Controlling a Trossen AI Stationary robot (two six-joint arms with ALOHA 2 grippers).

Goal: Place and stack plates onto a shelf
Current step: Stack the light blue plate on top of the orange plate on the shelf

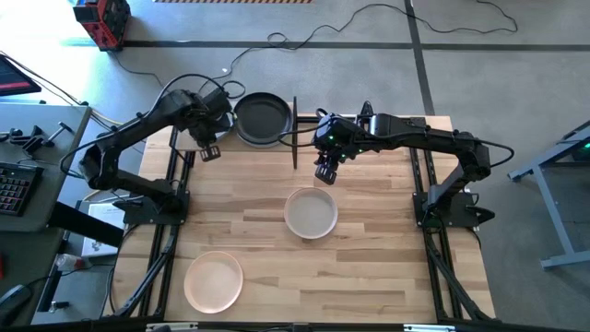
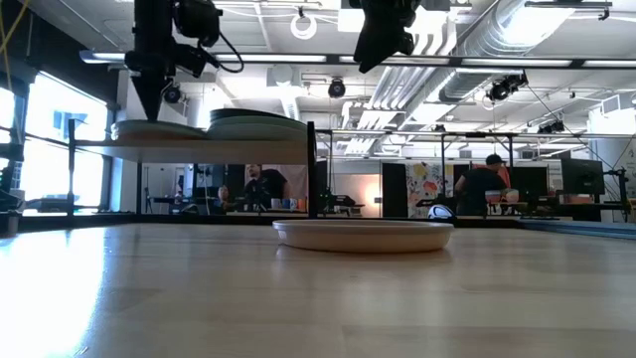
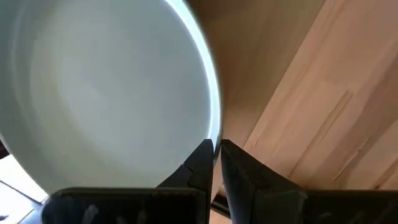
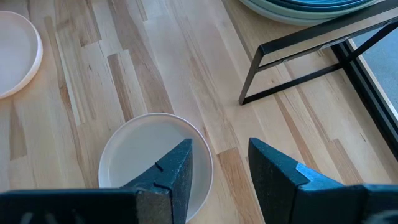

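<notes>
Two plates lie on the surface (image 1: 369,258): a beige plate (image 1: 311,213) at centre and a cream-peach plate (image 1: 213,280) at near left. On the shelf (image 1: 184,138) at far left, a black-topped stack (image 1: 263,118) is seated. The left claw (image 3: 216,163) is clamped on a pale plate's (image 3: 106,93) rim over the shelf. The right claw (image 4: 219,177) is held apart above the beige plate.
</notes>
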